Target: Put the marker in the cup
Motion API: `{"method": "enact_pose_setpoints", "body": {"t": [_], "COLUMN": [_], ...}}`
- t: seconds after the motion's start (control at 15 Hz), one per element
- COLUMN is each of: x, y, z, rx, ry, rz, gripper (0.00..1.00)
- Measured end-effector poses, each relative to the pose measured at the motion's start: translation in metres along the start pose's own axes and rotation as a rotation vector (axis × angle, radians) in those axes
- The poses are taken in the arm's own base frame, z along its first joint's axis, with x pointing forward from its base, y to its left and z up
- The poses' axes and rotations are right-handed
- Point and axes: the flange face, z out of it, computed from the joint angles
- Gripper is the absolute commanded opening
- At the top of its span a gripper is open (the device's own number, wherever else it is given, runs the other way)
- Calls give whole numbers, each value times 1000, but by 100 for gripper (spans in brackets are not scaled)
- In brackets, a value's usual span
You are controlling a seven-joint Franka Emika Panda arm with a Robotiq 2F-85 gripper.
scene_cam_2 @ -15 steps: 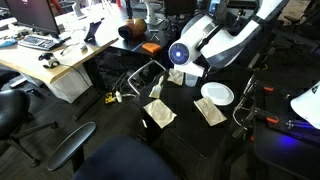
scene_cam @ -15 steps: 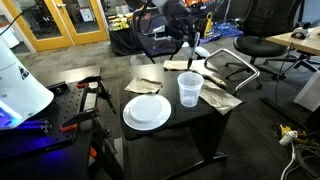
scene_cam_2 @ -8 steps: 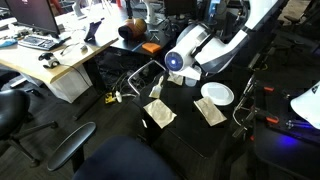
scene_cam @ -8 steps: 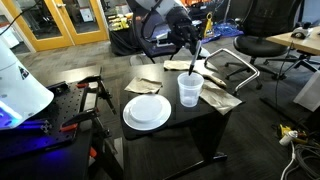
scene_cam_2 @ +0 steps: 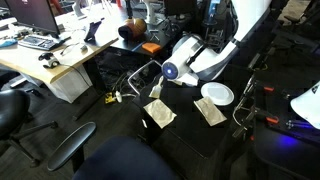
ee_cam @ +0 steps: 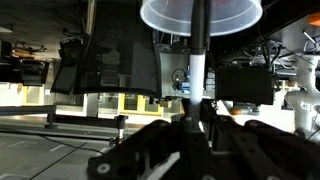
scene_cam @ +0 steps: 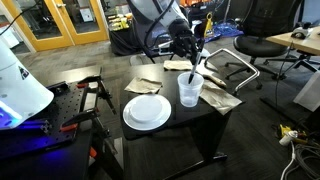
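Note:
The clear plastic cup (scene_cam: 189,92) stands upright on the black table (scene_cam: 175,128), right of the round white plate (scene_cam: 147,111). My gripper (scene_cam: 191,55) hangs just above the cup and is shut on the marker (scene_cam: 193,70), which points down with its tip inside the cup. In the wrist view the marker (ee_cam: 197,70) runs from my jaws (ee_cam: 196,128) straight to the cup's round mouth (ee_cam: 160,15). In an exterior view the arm (scene_cam_2: 200,60) hides the cup and the marker; the plate (scene_cam_2: 217,94) shows beside it.
Crumpled brown paper sheets (scene_cam: 220,98) lie on the table behind the plate (scene_cam: 145,84) and right of the cup. An office chair (scene_cam: 255,48) stands behind the table. Red-handled tools (scene_cam: 92,90) lie on a lower stand beside the table.
My gripper has come down and a little towards the cup with the marker in it; the marker's tip now reaches into the cup. The cup and plate have not moved.

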Motion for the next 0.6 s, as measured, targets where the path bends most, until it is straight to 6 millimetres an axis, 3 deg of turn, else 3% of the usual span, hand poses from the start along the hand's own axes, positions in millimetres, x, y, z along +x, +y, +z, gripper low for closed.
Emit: {"method": "enact_pose_setpoints", "body": {"t": [0.6], "x": [-43], "y": [-13], "z": [13], "rx": [-57], "ry": [7], "rz": [-33], "gripper": [3]}}
